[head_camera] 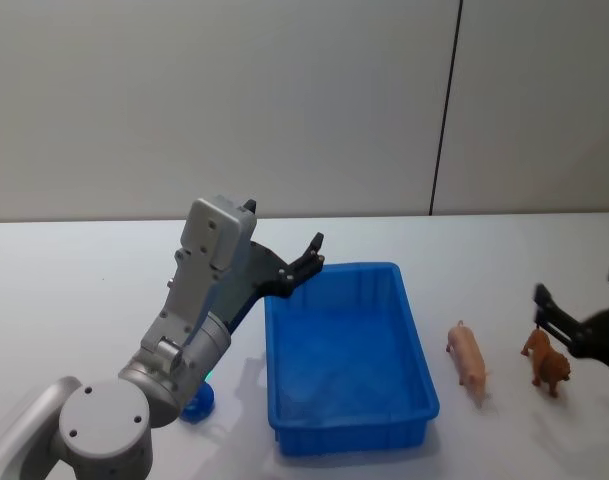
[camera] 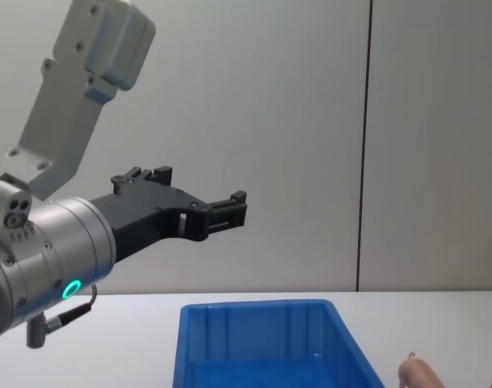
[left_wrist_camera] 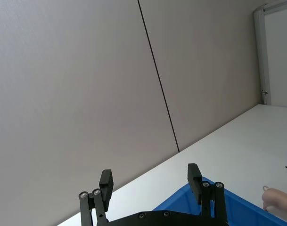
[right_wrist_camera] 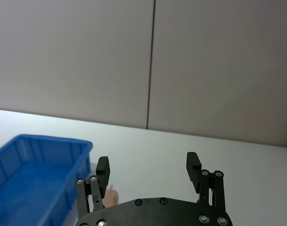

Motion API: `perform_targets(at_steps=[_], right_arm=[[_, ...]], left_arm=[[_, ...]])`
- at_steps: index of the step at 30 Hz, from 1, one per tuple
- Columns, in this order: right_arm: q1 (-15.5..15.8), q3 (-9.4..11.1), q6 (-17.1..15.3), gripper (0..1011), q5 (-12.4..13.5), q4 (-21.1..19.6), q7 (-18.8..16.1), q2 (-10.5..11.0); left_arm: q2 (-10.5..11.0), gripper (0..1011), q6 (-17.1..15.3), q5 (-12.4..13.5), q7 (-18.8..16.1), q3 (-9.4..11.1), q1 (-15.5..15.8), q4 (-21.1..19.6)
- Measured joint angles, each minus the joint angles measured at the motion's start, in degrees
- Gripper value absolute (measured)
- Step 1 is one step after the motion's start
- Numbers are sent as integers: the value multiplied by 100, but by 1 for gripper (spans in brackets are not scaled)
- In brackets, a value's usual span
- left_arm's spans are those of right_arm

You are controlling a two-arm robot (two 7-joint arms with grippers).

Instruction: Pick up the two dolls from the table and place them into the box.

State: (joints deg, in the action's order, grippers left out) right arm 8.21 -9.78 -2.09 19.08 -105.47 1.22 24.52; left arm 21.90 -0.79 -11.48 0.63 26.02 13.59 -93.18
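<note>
The blue box [head_camera: 344,360] stands empty on the white table [head_camera: 84,290]. To its right lies the pale pink doll [head_camera: 469,360], and right of that stands the brown lion doll [head_camera: 547,362]. My right gripper [head_camera: 578,286] is open, raised in the air at the right edge, to the right of the lion in the head view. In the right wrist view its fingers [right_wrist_camera: 193,165] stand apart with the pink doll [right_wrist_camera: 111,197] and the box [right_wrist_camera: 35,169] ahead. My left gripper [head_camera: 309,255] is open and raised in the air over the box's far left corner, also seen in the chest view [camera: 229,212].
A grey wall with a dark vertical seam [head_camera: 444,110] runs behind the table. A small blue object [head_camera: 196,404] lies on the table under my left arm, left of the box. Bare tabletop stretches left of the box and behind the dolls.
</note>
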Motion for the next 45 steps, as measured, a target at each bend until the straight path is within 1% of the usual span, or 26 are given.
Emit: perform_targets(at_steps=[3, 7, 9, 11, 13, 14, 16, 19, 27, 29, 30, 36, 39, 40, 42, 43, 45], right_arm=[[166, 65, -64, 1001, 56, -83, 127, 99], [382, 154, -244, 1001, 112, -189, 299, 224], [427, 173, -314, 1001, 123, -215, 340, 248], [480, 194, -451, 1001, 134, -235, 392, 277], [496, 202, -601, 1001, 135, -238, 417, 287], [496, 202, -601, 1001, 135, -238, 417, 287], [487, 203, -736, 1000, 126, -227, 419, 286], [405, 188, -985, 1001, 73, -141, 398, 245], [198, 134, -1398, 1000, -47, 67, 299, 134], [85, 105, -1555, 1001, -101, 192, 255, 70], [85, 105, -1555, 1001, -101, 192, 255, 70], [-184, 38, -1827, 1001, -227, 502, 120, -85], [-315, 6, -1910, 1001, -290, 663, 50, -160], [-315, 6, -1910, 1001, -290, 663, 50, -160], [-453, -30, -1969, 1001, -353, 833, -12, -239], [-453, -30, -1969, 1001, -353, 833, -12, -239], [-560, -55, -2005, 1001, -407, 954, -68, -300]], left_arm=[[0, 1003, 0, 0, 0, 0, 0, 0], [0, 1003, 0, 0, 0, 0, 0, 0], [0, 1003, 0, 0, 0, 0, 0, 0], [0, 1003, 0, 0, 0, 0, 0, 0], [0, 1003, 0, 0, 0, 0, 0, 0], [0, 1003, 0, 0, 0, 0, 0, 0], [0, 1003, 0, 0, 0, 0, 0, 0], [0, 1003, 0, 0, 0, 0, 0, 0], [0, 1003, 0, 0, 0, 0, 0, 0], [0, 1003, 0, 0, 0, 0, 0, 0], [0, 1003, 0, 0, 0, 0, 0, 0], [0, 1003, 0, 0, 0, 0, 0, 0], [0, 1003, 0, 0, 0, 0, 0, 0], [0, 1003, 0, 0, 0, 0, 0, 0], [0, 1003, 0, 0, 0, 0, 0, 0], [0, 1003, 0, 0, 0, 0, 0, 0], [0, 1003, 0, 0, 0, 0, 0, 0]])
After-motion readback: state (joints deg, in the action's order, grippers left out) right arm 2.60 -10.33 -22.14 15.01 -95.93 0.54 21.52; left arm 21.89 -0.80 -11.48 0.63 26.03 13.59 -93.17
